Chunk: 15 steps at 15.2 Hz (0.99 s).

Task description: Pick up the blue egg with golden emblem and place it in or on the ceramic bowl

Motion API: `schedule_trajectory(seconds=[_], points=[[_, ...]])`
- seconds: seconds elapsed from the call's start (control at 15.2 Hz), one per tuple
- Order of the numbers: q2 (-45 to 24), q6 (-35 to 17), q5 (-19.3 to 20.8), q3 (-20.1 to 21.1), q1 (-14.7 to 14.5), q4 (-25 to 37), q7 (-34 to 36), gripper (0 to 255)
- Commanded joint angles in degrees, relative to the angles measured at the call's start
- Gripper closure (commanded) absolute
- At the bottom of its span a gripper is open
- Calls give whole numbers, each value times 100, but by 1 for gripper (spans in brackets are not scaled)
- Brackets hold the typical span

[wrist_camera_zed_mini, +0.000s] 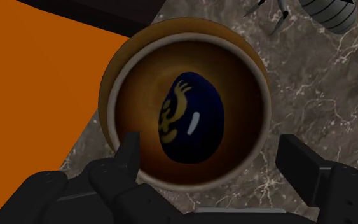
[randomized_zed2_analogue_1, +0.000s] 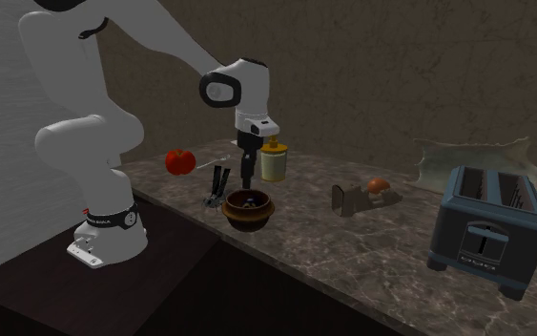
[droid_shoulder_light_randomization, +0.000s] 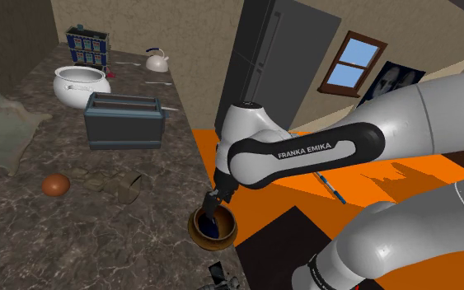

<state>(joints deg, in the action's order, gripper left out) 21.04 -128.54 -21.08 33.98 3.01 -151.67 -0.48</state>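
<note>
Shoulder view: the tool (droid_shoulder_light_randomization: 212,208) hangs right over the brown bowl (droid_shoulder_light_randomization: 199,237) at the bench (droid_shoulder_light_randomization: 73,239) edge, with the toaster (droid_shoulder_light_randomization: 125,120) well beyond. Second exterior view: a yellow bottle (randomized_zed2_analogue_1: 274,159) stands near the tool. Wrist view: the fingers (wrist_camera_zed_mini: 130,149) are spread, and the blue egg (wrist_camera_zed_mini: 191,117) lies in the bowl below, untouched.

The pincer (droid_shoulder_light_randomization: 212,204) hangs over the brown bowl (droid_shoulder_light_randomization: 227,239); blue egg (droid_shoulder_light_randomization: 212,231), seemingly, inside.

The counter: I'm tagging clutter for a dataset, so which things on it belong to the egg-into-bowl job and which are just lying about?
Job: blue egg, lying in the brown bowl; open gripper above it.
Lying about: toaster, white pot, kettle, orange-brown ball, red fruit, yellow jar.
</note>
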Motion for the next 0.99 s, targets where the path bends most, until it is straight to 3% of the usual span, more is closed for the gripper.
schedule_trajectory(seconds=[0.0,0.13,0.4,0.92], points=[[0,0,0,0,0,0,0,0],[0,0,0,0,0,0,0,0],[476,893,64,-254,-3,422,-42,0],[475,892,65,-255,-4,422,-41,0]])
